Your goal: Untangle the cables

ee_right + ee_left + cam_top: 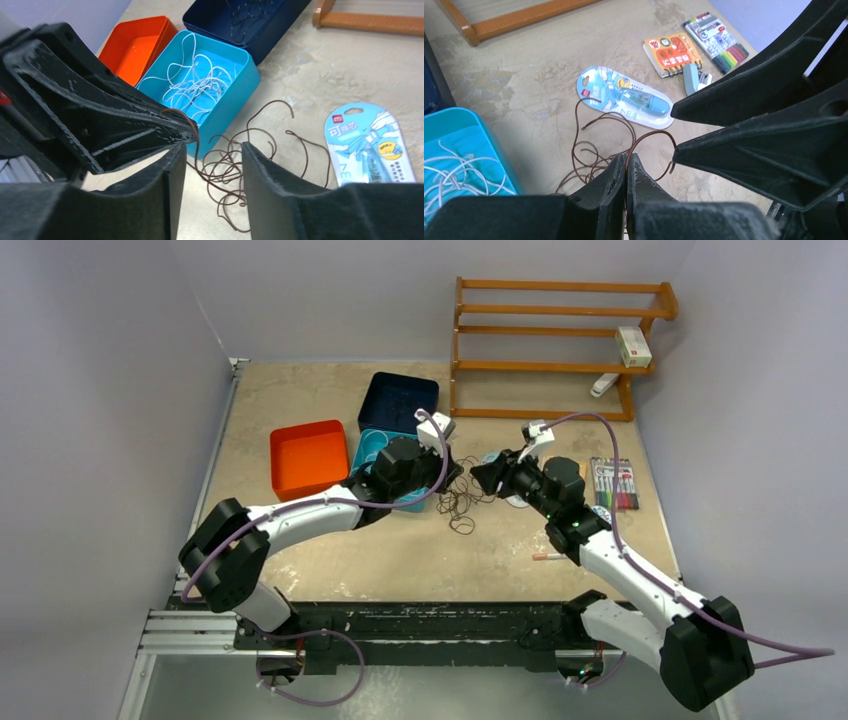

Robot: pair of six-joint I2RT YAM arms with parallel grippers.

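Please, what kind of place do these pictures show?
Probably a robot test cell in a lab: a worn table enclosed by plain walls, the left arm and right arm bolted to a metal rail, and practice props such as brown cables, an orange bin and a wooden rack.

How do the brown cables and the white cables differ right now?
The brown cables lie tangled on the table; the white cables sit inside the teal bin. The left hand pinches a brown strand; nothing touches the white ones. Both are thin looped tangles.
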